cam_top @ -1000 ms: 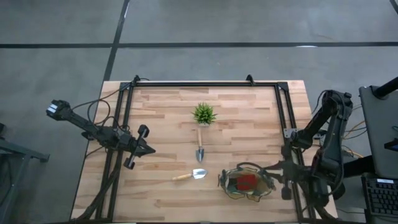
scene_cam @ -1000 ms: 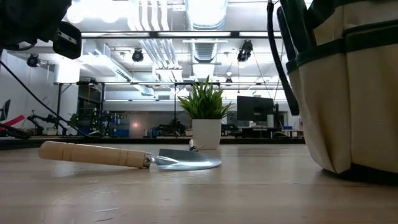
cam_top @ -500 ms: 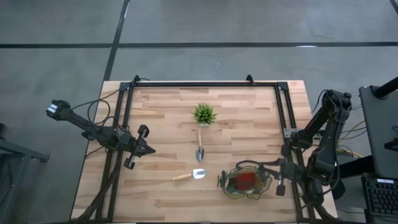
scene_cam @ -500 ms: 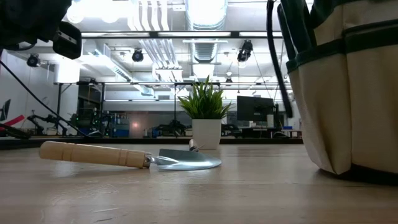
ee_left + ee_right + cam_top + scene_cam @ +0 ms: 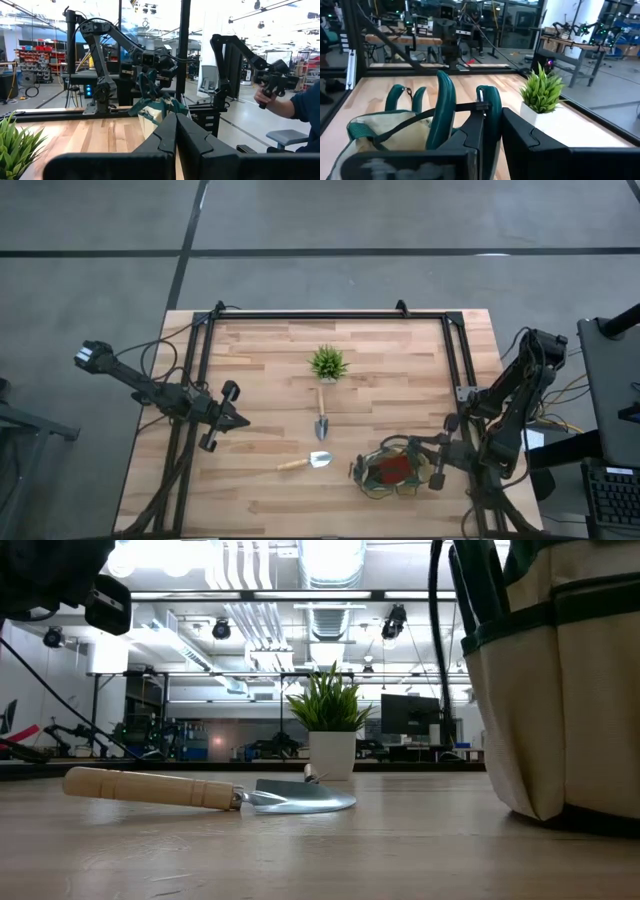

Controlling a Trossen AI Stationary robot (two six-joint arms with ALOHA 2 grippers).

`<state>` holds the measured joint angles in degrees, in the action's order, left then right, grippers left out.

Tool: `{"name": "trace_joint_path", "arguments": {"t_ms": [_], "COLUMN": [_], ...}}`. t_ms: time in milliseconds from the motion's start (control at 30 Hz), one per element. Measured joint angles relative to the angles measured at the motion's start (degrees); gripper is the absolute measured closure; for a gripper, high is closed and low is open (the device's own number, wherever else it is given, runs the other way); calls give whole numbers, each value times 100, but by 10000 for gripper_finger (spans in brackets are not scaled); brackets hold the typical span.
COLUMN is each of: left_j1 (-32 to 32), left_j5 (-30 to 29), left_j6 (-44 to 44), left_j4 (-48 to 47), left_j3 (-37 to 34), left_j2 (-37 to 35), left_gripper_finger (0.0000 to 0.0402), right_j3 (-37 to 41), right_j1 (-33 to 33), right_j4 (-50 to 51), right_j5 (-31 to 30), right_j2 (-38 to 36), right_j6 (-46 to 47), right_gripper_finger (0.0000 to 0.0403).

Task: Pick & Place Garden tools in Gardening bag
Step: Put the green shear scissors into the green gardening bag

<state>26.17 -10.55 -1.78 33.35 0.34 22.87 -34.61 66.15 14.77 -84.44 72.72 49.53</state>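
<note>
The olive-tan gardening bag [image 5: 395, 470] stands at the table's near right with a red item [image 5: 392, 468] inside. Teal-handled pruning shears [image 5: 445, 105] stick up out of its mouth. My right gripper [image 5: 428, 468] is at the bag's right rim, shut on a shears handle. Two wooden-handled trowels lie flat on the table: one [image 5: 321, 418] at the middle, one [image 5: 305, 462] nearer the front edge. My left gripper [image 5: 235, 418] hangs shut over the table's left part, holding nothing. My right gripper pinches one teal handle of the pruning shears [image 5: 488, 116] between its two fingers. The fingers come about level from the table's right side and lie across the handle. The shears stand upright, their lower part hidden inside the bag [image 5: 380, 130].
A small spiky potted plant [image 5: 328, 363] stands at the table's far middle. A black frame [image 5: 330, 315] runs along the table's far, left and right sides. The bag's dark loop handle [image 5: 420, 122] hangs by my right fingers. A person [image 5: 295, 107] sits beyond the table.
My right gripper has come down and toward the table's left onto the bag, tipping toward level, and stays shut on the shears.
</note>
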Motion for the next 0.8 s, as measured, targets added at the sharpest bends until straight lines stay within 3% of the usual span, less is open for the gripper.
{"name": "trace_joint_path", "arguments": {"t_ms": [233,400,600,800], "left_j1": [1,0,1,1], "left_j5": [-1,-2,0,0], "left_j6": [1,0,2,2], "left_j4": [0,-1,0,-1], "left_j3": [0,0,0,0], "left_j2": [0,-2,-1,0], "left_gripper_finger": [390,390,390,390], "right_j3": [-62,-351,-751,-709], "right_j1": [-167,-218,125,575], "right_j4": [-775,-789,-781,-783], "right_j5": [21,54,86,11], "right_j2": [433,587,316,259], "right_j6": [-561,-1013,-1689,-1458], "right_gripper_finger": [365,365,363,360]}}
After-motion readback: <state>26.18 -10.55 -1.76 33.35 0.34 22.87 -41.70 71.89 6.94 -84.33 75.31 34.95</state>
